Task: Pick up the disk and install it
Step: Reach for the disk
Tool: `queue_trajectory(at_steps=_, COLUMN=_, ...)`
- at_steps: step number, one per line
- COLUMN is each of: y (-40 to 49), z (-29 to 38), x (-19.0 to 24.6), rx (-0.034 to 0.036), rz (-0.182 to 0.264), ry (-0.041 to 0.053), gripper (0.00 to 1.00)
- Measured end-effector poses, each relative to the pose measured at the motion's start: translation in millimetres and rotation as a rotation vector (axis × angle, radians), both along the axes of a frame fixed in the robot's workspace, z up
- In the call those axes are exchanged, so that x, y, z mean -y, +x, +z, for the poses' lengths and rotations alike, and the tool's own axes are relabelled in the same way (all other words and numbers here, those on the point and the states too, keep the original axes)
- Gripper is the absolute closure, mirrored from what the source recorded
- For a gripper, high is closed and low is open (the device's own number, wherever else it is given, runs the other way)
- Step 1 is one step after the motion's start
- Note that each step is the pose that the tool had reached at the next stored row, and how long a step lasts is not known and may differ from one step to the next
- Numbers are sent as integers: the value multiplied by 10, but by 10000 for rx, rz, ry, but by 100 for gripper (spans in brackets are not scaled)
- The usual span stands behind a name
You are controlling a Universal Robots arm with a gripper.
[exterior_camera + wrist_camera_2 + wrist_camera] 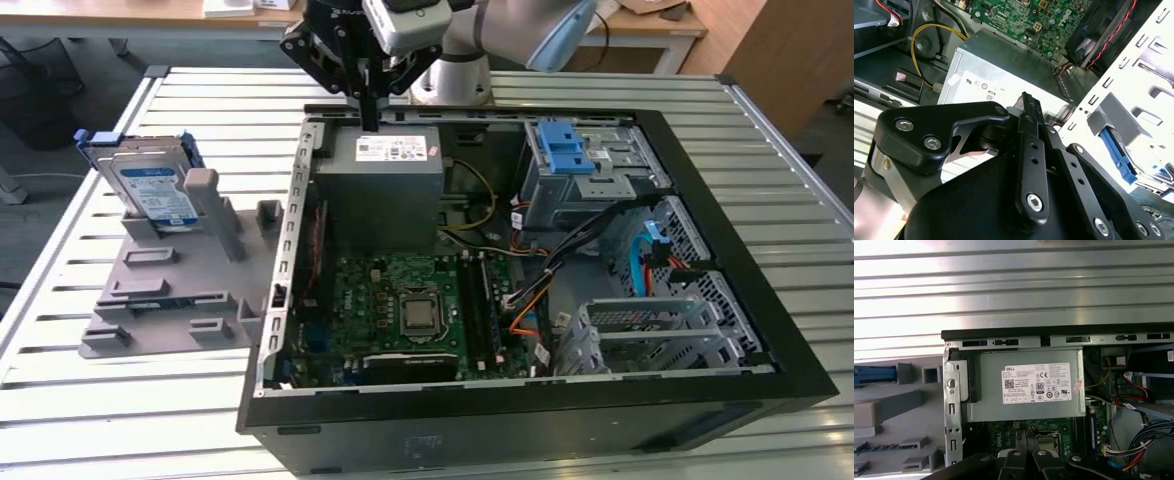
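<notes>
White sticker (1036, 384), barcode and certification marks, on power-supply box (1024, 412); blue-and-white label (154, 192) on disk (131, 160); fine print too small to tell.

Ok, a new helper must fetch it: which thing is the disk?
At the exterior view's left of the open computer case, a grey holder sits on the slatted table. The disk stands on edge in it: blue-framed, with a blue-and-white label.

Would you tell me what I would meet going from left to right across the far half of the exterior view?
The disk standing in the grey holder → grey power supply box → blue latch.
</notes>
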State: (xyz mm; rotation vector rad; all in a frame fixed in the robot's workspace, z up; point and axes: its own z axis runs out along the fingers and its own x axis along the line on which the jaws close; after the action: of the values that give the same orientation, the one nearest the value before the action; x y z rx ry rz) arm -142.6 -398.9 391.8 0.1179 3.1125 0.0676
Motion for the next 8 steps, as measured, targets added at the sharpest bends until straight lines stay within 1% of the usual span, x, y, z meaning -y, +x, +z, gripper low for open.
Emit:
queue_trajectory(at_steps=2, y=-21, z=-3, x=0, rx=0, rz=0, ry=0, gripper=89)
queue_trajectory(at_steps=8, y=-26, z=-4, x=0, rx=0, rz=0, ry=0, gripper=89)
